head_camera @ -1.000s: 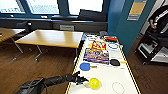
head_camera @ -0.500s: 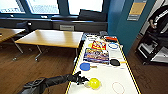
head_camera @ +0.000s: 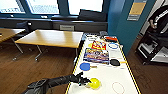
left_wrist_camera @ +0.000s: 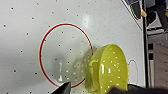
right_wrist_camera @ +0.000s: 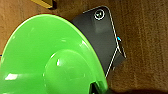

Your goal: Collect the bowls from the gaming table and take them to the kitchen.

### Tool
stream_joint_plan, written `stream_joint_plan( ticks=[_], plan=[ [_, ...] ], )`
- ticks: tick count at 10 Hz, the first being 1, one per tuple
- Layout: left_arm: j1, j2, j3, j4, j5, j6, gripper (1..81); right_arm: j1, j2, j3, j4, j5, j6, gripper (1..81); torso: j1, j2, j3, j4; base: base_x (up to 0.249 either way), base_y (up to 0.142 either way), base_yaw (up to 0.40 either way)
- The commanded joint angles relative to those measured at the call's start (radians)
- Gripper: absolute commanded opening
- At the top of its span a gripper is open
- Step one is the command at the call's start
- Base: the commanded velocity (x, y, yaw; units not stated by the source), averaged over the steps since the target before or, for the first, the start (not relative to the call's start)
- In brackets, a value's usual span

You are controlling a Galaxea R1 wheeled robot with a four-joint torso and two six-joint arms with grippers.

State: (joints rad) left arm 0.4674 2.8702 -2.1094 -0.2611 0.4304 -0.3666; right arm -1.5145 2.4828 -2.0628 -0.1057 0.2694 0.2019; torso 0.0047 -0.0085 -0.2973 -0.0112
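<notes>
Near end of gaming table (head_camera: 126,75): bare white top beside yellow bowl (head_camera: 94,83) toward the right edge; open path there. Left gripper (head_camera: 83,81) at the bowl's left side, arm crossing the table's left edge. Farther up: blue paddle (head_camera: 85,66), black paddle (head_camera: 115,62) and game boxes (head_camera: 96,55) span the width. Wooden table (head_camera: 50,37) stands left; bare floor between.

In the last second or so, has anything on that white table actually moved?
Hardly anything. The left end effector stays at the yellow bowl near the table's close end, where it was a second ago; the bowl has not visibly shifted. The blue paddle, dark paddle and game boxes lie as before.
</notes>
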Motion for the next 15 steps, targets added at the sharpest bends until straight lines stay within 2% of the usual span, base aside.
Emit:
stream_joint_plan(
  ticks=[1,4,5,6,8,10,12,14,15],
  plan=[
    [-0.140,0.005,0.012,-0.004,0.042,0.002,81.1,0.018,-0.039,0.024,-0.022,-0.048,-0.004,1.0,0.000,0.000,0.000,0.000,0.000,0.000,0.000],
    [-0.131,0.023,-0.021,0.009,0.042,-0.002,81.1,0.024,-0.040,0.027,-0.021,-0.050,-0.004,1.0,0.000,0.000,0.000,0.000,0.000,0.000,0.000],
    [-0.131,0.038,-0.046,0.011,0.048,-0.053,81.1,0.026,-0.040,0.027,-0.020,-0.048,-0.003,1.0,0.000,0.000,0.000,0.000,0.000,0.000,0.000],
    [-0.131,0.060,-0.072,0.017,0.050,-0.080,81.1,0.026,-0.040,0.027,-0.020,-0.048,-0.002,1.0,0.000,0.000,0.000,0.000,0.000,0.000,0.000],
    [-0.129,0.097,-0.132,0.019,0.077,-0.081,81.1,0.026,-0.040,0.024,-0.020,-0.048,-0.002,1.0,0.000,0.000,0.000,0.000,0.000,0.000,0.000],
    [-0.117,0.129,-0.179,0.042,0.091,-0.081,81.1,0.029,-0.039,0.023,-0.020,-0.050,-0.001,1.0,0.000,0.000,0.000,0.000,0.000,0.000,0.000],
    [-0.109,0.143,-0.195,0.060,0.091,-0.081,81.1,0.030,-0.039,0.023,-0.019,-0.050,-0.001,1.0,0.000,0.000,0.000,0.000,0.000,0.000,0.000],
    [-0.098,0.147,-0.202,0.062,0.091,-0.081,81.1,0.032,-0.037,0.021,-0.019,-0.050,0.001,1.0,0.000,0.000,0.000,0.000,0.000,0.000,0.000],
    [-0.092,0.150,-0.209,0.080,0.091,-0.081,81.1,0.032,-0.037,0.017,-0.019,-0.050,0.004,1.0,0.000,0.000,0.000,0.000,0.000,0.000,0.000]
  ],
)
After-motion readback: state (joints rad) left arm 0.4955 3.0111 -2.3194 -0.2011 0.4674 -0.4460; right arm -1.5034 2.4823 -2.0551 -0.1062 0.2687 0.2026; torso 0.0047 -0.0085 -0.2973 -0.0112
